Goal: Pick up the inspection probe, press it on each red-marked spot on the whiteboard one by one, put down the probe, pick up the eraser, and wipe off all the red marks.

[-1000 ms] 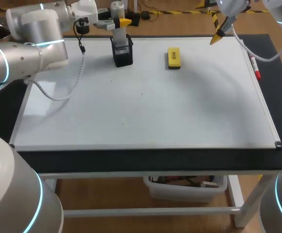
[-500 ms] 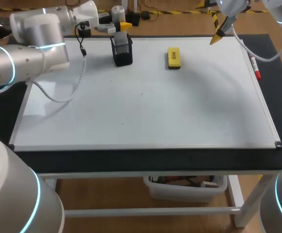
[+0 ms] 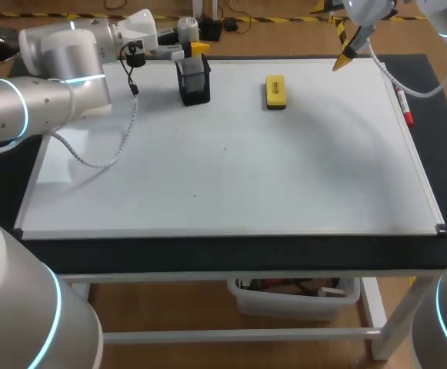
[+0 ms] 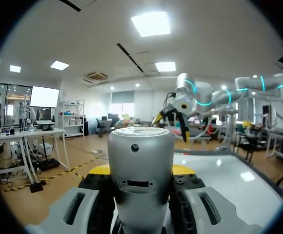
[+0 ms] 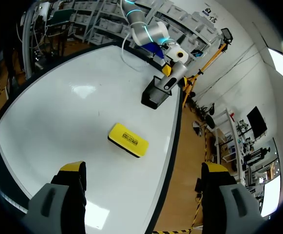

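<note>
While the left hand [image 3: 192, 48] seemingly pinches the grey probe [image 4: 140, 165] over the black holder [image 3: 195, 81], the right hand [image 5: 143, 168] hangs spread near the yellow eraser [image 3: 275, 91] on the whiteboard [image 3: 231, 169], a red marker [image 3: 404, 106] at its edge.

We see a table [image 3: 231, 254] with a black top, and a large white whiteboard [image 3: 285, 169] lies flat on it, covering most of the worktop. A black strip shows along the front edge and a wider black band runs down the right side. Near the far edge, left of the middle, a black mesh holder [image 3: 195, 83] stands upright on the board. A yellow eraser [image 3: 275, 91] lies flat to its right, well apart from it. A red marker [image 3: 404, 106] lies along the board's right edge near the far right corner. We cannot tell whether it rests on the frame or on the black top. A few tiny dark specks [image 3: 225, 148] dot the middle of the board.
</note>
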Robot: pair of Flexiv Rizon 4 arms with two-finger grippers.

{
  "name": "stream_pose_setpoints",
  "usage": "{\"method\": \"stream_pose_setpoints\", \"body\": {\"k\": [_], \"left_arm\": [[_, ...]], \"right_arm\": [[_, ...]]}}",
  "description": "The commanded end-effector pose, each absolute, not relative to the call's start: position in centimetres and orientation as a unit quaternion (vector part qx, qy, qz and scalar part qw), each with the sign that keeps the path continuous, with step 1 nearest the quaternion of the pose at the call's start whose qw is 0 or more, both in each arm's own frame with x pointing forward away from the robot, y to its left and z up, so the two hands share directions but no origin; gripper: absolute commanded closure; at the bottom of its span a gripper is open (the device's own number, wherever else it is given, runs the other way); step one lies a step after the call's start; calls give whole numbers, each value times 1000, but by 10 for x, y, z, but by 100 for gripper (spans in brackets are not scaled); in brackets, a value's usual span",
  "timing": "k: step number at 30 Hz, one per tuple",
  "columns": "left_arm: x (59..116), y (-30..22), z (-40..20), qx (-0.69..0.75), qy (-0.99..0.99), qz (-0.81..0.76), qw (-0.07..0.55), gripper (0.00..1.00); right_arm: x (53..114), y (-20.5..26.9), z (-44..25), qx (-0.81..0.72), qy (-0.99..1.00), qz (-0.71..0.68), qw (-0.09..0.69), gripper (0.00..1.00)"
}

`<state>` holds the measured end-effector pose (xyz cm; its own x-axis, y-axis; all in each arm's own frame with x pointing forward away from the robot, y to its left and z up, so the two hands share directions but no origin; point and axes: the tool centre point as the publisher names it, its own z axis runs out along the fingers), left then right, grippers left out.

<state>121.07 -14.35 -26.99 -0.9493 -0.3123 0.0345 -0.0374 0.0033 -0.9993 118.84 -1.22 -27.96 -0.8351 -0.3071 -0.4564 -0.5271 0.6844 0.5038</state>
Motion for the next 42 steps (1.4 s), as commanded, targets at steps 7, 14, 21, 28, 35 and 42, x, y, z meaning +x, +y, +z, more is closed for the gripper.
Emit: {"method": "stream_pose_setpoints", "body": {"k": [7,14,21,28,35,42], "left_arm": [[1208,-147,-279,-128,697,-699,94,100],[1208,-146,-283,-133,699,-697,93,100],[1206,-145,-285,-138,700,-695,92,100],[1203,-143,-280,-140,701,-693,95,0],[1195,-134,-268,-148,708,-681,117,0],[1179,-114,-255,-195,737,-629,154,0]], "right_arm": [[1189,-13,-279,-233,902,322,169,0],[1189,-13,-279,-233,902,322,169,0],[1189,-13,-279,-233,902,322,169,0],[1189,-13,-279,-233,902,322,169,0],[1189,-13,-279,-233,902,322,169,0],[1189,-13,-279,-233,902,322,169,0]]}}
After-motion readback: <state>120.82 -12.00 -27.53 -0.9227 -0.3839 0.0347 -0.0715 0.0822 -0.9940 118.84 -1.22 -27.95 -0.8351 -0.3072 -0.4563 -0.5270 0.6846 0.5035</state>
